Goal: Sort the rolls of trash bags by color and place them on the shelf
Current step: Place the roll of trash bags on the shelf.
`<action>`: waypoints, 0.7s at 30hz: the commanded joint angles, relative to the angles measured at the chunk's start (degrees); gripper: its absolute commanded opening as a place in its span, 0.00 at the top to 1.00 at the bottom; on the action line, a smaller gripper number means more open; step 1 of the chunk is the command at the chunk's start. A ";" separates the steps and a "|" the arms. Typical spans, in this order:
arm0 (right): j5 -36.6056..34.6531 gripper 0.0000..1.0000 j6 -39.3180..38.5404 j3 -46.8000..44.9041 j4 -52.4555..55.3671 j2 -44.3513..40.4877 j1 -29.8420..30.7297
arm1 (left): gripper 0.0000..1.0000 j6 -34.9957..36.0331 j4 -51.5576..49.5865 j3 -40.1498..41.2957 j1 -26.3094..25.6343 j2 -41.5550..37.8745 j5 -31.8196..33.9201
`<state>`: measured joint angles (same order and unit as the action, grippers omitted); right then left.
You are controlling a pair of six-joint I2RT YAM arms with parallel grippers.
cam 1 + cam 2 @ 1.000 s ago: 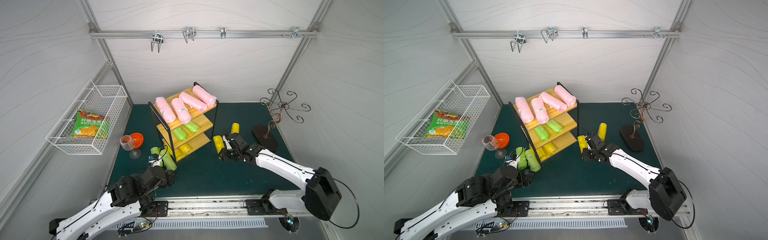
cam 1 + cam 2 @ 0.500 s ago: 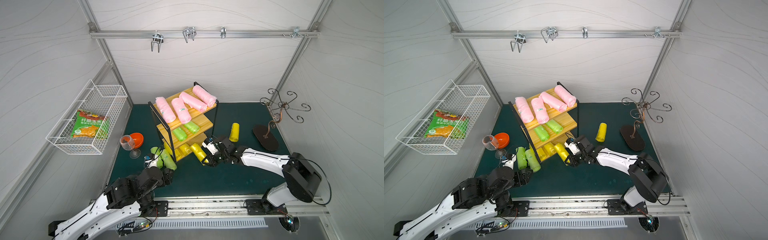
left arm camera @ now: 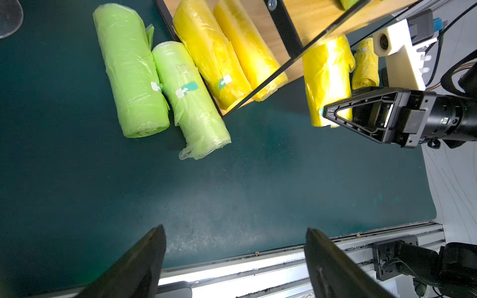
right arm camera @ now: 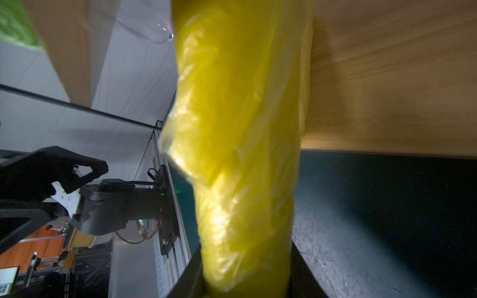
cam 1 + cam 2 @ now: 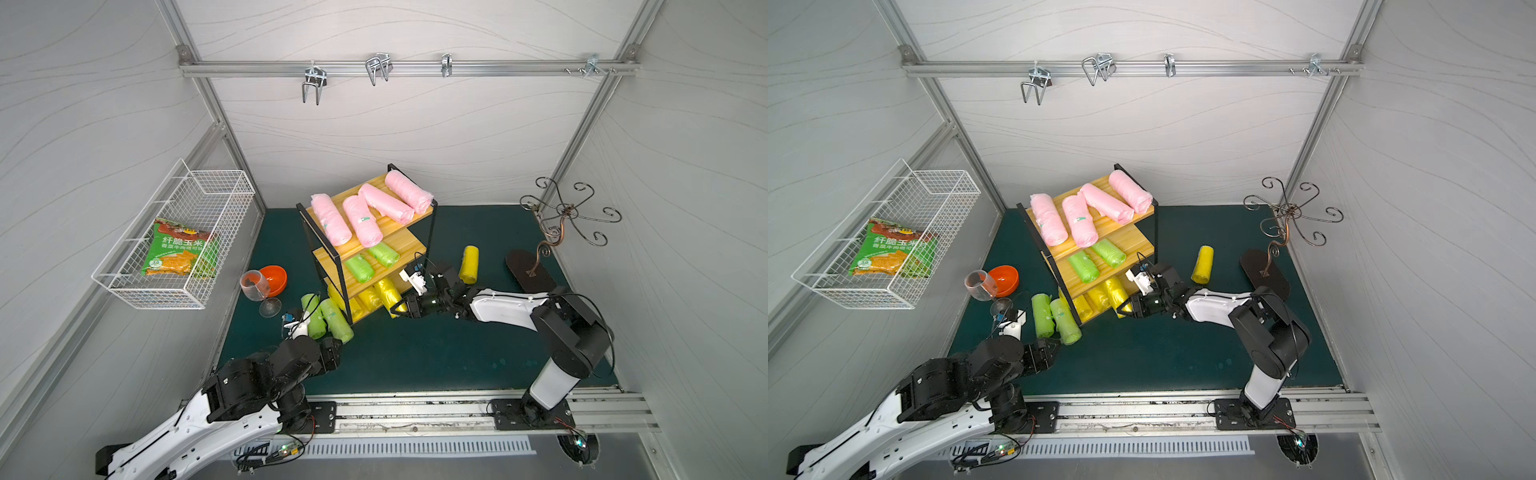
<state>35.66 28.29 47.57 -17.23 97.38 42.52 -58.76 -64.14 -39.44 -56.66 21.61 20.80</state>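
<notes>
Robot test cell in a laboratory

White panel walls (image 5: 395, 137) in an aluminium frame (image 5: 407, 68) enclose a dark green mat (image 5: 415, 357). The left arm (image 5: 249, 374) and the right arm (image 5: 503, 305) are bolted to a metal rail (image 5: 415, 409). A few household things, like a wire basket (image 5: 216, 187) and a small shelf (image 5: 409, 241), are set around them.

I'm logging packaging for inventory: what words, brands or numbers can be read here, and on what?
"纤脆玉米": large white characters on the green snack packet in the white wire basket.
Smaller line under it: too blurred to read.
Stickers on the lime green rolls and a yellow roll on the bottom shelf: no legible text.
</notes>
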 commanded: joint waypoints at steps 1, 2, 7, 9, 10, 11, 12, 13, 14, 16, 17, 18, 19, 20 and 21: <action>4.95 1.00 4.07 -0.84 -7.27 1.53 -0.49 | 0.11 -0.39 0.55 -1.74 0.27 -0.16 0.98; 6.19 1.00 5.02 -0.65 -8.30 2.27 -0.54 | 0.11 -0.31 0.75 -1.61 0.25 -0.02 0.86; 10.37 1.00 11.70 0.32 -16.00 6.50 -0.51 | 0.11 -0.08 1.30 -1.91 0.28 0.98 0.45; 11.11 1.00 13.83 0.72 -18.50 8.12 -0.60 | 0.11 -0.04 1.01 -2.13 0.31 1.16 0.45; 11.40 1.00 14.98 0.77 -19.72 8.65 -0.52 | 0.11 -0.04 0.91 -2.15 0.31 1.14 0.47; 11.67 1.00 15.97 0.77 -21.30 9.27 -0.58 | 0.11 -0.04 0.78 -2.26 0.28 1.00 0.54; 11.83 1.00 16.95 0.81 -22.69 9.77 -0.66 | 0.11 -0.12 0.61 -2.30 0.28 0.90 0.57; 11.90 1.00 17.59 0.93 -23.48 10.14 -0.72 | 0.11 -0.21 0.51 -2.23 0.25 0.74 0.62; 11.81 1.00 18.22 1.17 -23.89 10.45 -0.83 | 0.11 -0.30 0.28 -2.12 0.28 0.59 0.65; 12.04 1.00 19.19 1.93 -24.17 11.09 -1.03 | 0.11 -0.48 0.16 -2.04 0.24 0.35 0.65; 12.06 1.00 19.81 2.28 -24.37 11.40 -1.25 | 0.11 -0.56 0.15 -1.96 0.29 0.20 0.61; 12.05 1.00 20.19 2.84 -24.06 11.78 -1.36 | 0.11 -0.63 0.24 -1.92 0.28 0.19 0.49; 12.06 1.00 20.60 3.17 -23.99 12.00 -1.48 | 0.11 -0.65 0.24 -1.87 0.24 0.19 0.48; 11.66 1.00 20.85 3.62 -23.71 12.21 -1.71 | 0.11 -0.65 0.24 -1.89 0.25 0.19 0.52; 11.06 1.00 20.76 4.33 -22.05 12.39 -1.76 | 0.11 -0.65 0.24 -1.87 0.25 0.27 0.50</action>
<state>46.04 47.42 49.47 -36.97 109.08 41.43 -58.96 -64.14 -39.44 -56.66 22.31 20.78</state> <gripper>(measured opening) 0.352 0.889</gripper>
